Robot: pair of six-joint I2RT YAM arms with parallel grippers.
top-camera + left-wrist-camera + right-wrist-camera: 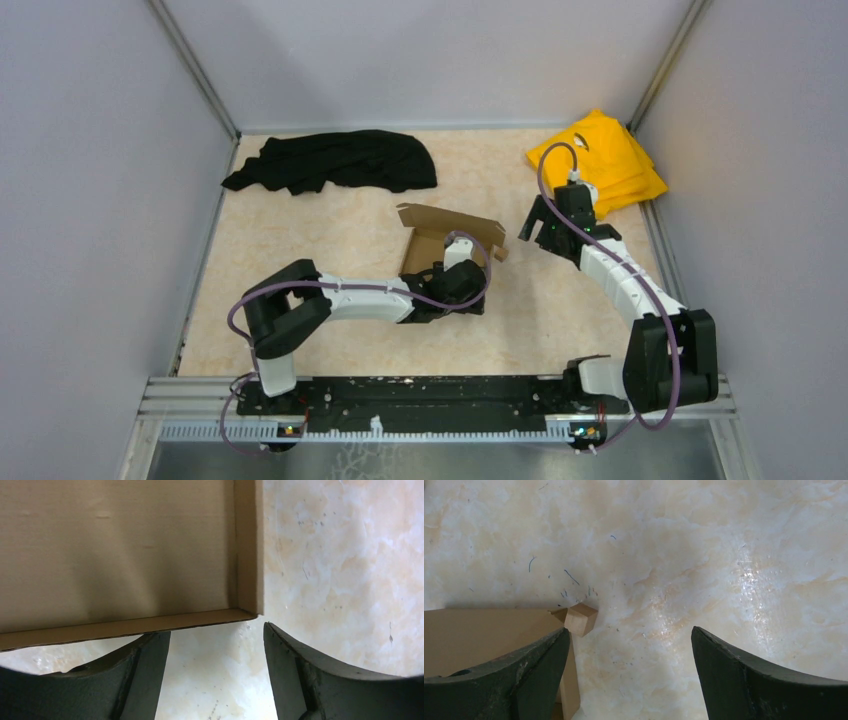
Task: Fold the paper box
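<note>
The paper box (447,228) is a shallow brown cardboard tray in mid-table, with its far flap standing up. In the left wrist view its floor, low walls and near right corner (125,555) fill the upper left. My left gripper (466,290) hovers at the box's near edge. Its jaws (216,630) are open over bare table, with the box's near wall crossing the left fingertip (147,652). My right gripper (535,226) is just right of the box, open and empty (630,630). The box's side (484,635) lies behind its left finger (539,665).
A black cloth (335,160) lies at the back left and a yellow cloth (600,160) at the back right corner. A tiny brown cube (581,618) sits against the box's right corner. Grey walls close in the table (330,240) on three sides.
</note>
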